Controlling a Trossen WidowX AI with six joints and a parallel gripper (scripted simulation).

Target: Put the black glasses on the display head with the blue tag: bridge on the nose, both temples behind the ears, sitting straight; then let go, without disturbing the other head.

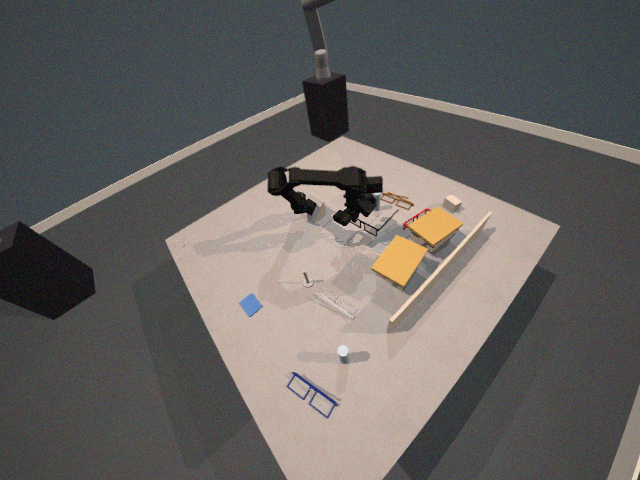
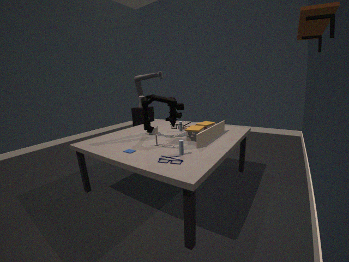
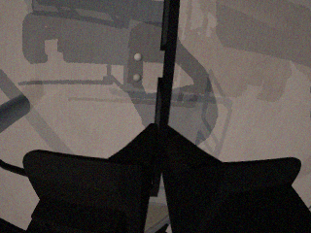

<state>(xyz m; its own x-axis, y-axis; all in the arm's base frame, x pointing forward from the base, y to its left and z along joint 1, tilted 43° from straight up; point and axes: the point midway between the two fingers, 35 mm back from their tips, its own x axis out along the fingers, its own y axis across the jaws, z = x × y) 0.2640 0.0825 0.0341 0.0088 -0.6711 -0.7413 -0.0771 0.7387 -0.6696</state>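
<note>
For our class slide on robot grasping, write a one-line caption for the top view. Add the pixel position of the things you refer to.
The arm's jaws grip black glasses [image 1: 369, 227] [image 2: 180, 126] [image 3: 167, 73] near two yellow-orange panels, with blue glasses [image 1: 313, 391] [image 2: 170, 160] lying farther off.

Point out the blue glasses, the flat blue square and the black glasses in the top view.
Blue glasses [image 1: 313, 388] [image 2: 174, 160]: top and exterior views, on the frame.
Blue square [image 1: 250, 304] [image 2: 129, 150]: top and exterior views, middle of its upper face.
Black glasses [image 1: 370, 232]: top view, rim's lower edge.

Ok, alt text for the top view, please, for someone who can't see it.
A black robot arm's gripper holds black glasses on a pale table, near two yellow-topped objects. Blue glasses and a blue square lie apart.
</note>
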